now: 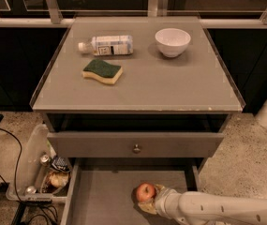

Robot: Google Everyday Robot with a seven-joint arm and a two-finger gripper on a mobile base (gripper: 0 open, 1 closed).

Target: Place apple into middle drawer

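Gripper (148,199): pinched on the apple (145,190).
Apple: held at the gripper's tip, middle drawer (102,196) floor just beneath.
Handling: judged firm, smooth, moderately heavy, easily rolled; best gripped across the widest girth.

You have one apple (145,191) and one gripper (150,198) right at it, inside the middle drawer (105,196), the one drawer box standing open. Above it you can count one shut drawer front (100,144) with one knob (136,148). The tabletop (170,86) carries three things: one bottle (107,45), one sponge (102,71) and one white bowl (173,41).
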